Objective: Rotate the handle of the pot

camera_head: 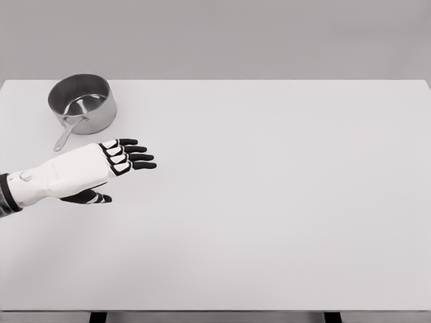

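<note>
We see a wide, pale white rectangular desk (283, 202) filling most of the head view, with a plain grey wall behind it. On its far left corner stands a round, shiny steel saucepan (82, 102), upright and with its mouth open to us, so that we can look down onto its bright inner wall and bottom. Its long, flat metal handle (66, 133) leaves the near side of the rim and slopes down towards the lower left of the picture, its tip lying close above the desk surface.

Our left hand (114, 161), white-shelled with black fingers, comes in from the left edge on a white forearm (50, 178). It hangs just beside the saucepan, in front of it and a little to the right of the handle's tip, and we see a clear gap of bare desk between hand and handle: nothing touches. The four fingers (138, 156) are stretched out straight and point to the right, lying nearly side by side, while the dark thumb (91, 198) sticks out below the palm. The hand is released and holds nothing. Whether it rests on the desk or floats above it we cannot tell.

Two dark desk legs (97, 317) show at the bottom edge.
</note>
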Controlling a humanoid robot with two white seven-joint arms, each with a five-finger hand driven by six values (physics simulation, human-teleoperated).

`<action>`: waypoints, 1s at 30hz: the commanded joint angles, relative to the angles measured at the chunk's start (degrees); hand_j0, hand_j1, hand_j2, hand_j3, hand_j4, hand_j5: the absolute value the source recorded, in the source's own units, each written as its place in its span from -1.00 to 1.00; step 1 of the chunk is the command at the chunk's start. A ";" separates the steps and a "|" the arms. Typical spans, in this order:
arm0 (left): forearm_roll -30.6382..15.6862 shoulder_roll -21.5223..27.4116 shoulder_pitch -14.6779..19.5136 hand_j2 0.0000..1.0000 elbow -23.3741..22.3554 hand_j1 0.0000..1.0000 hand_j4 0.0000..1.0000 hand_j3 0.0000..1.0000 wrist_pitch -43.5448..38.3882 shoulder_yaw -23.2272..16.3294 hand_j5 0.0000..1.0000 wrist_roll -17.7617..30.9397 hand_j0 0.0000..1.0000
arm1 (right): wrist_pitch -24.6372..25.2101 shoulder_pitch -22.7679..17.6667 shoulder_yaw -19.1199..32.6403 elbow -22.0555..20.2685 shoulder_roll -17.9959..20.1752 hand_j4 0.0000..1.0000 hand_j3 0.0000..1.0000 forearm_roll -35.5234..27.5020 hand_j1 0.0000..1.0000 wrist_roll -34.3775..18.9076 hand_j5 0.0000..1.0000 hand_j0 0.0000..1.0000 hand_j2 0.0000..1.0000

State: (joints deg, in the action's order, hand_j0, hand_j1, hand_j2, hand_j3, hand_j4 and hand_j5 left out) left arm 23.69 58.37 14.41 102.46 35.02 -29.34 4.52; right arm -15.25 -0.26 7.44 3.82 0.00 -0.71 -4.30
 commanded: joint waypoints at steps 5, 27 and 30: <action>-0.32 -0.01 0.18 1.00 0.02 1.00 1.00 1.00 -0.02 0.16 1.00 -0.04 1.00 | -0.04 0.00 -0.15 0.22 0.00 1.00 1.00 0.01 1.00 0.08 1.00 1.00 1.00; 4.34 -16.27 10.99 1.00 -20.54 1.00 1.00 1.00 -0.02 3.24 1.00 1.81 1.00 | 0.05 0.00 0.03 0.22 0.00 1.00 1.00 -0.08 1.00 0.08 1.00 1.00 1.00; 8.56 -19.61 11.07 1.00 -24.58 1.00 1.00 1.00 -0.02 3.24 1.00 1.63 1.00 | 0.05 0.00 0.03 0.22 0.00 1.00 1.00 -0.08 1.00 0.00 1.00 1.00 1.00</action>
State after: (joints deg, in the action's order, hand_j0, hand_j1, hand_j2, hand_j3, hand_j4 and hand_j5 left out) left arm 30.30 40.84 25.58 80.28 35.03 -26.20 6.28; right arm -15.20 -0.26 7.46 4.05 0.00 -0.77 -4.26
